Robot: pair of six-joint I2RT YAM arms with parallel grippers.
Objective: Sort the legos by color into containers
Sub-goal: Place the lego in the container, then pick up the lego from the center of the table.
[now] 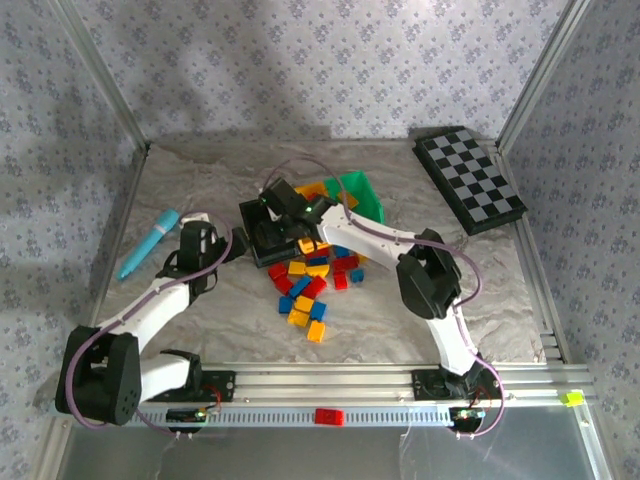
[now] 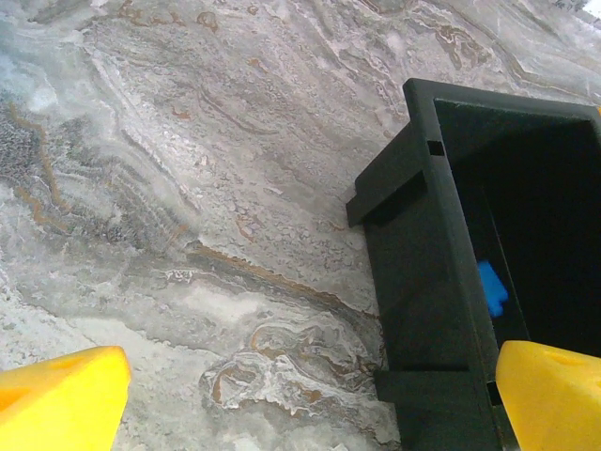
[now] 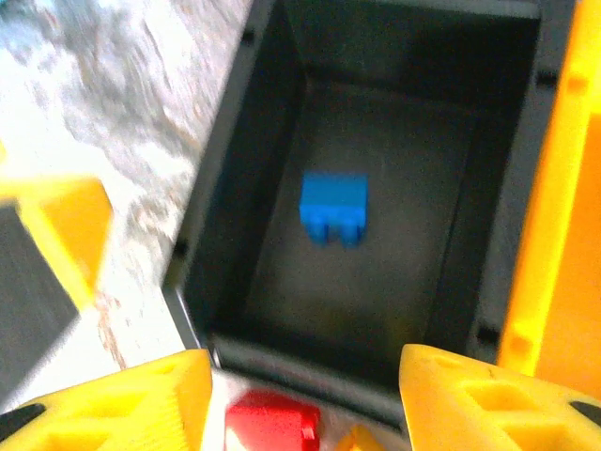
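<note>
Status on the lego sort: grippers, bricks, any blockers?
Left gripper open, empty, beside black bin. Right gripper open over black bin; one blue brick inside. Pile of legos unsorted on table. No blocker seen.

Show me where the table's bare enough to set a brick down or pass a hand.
Bare table runs behind the cyan marker and left of the black bin; also between the green bin and checkerboard. Crowded: the brick pile on the black bin's near side, with the right gripper over that bin.
</note>
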